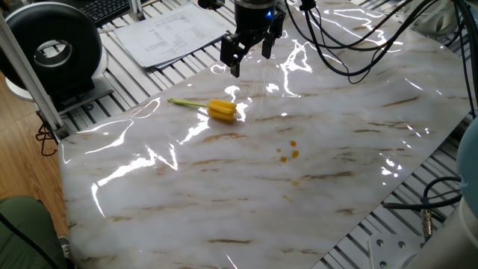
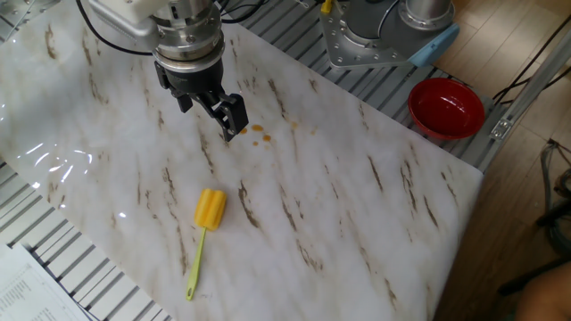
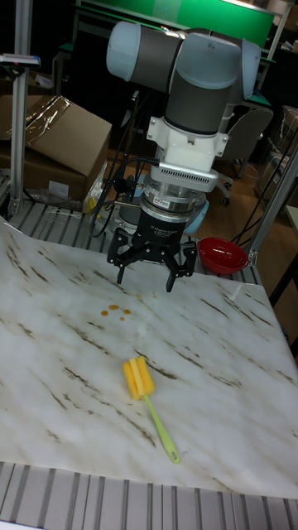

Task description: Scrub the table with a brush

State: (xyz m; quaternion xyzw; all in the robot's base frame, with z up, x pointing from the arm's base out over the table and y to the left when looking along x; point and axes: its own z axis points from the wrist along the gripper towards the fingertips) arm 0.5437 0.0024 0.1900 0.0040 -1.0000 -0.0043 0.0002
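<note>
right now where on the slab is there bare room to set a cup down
Widest bare patch: the table from the orange stains to the edge by the red bowl. Tightest: between the open gripper, the stains and the brush.

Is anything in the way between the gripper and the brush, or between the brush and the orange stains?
Nothing visible. The gripper hangs open above the table. The brush lies alone on bare marble, apart from the orange stains.
</note>
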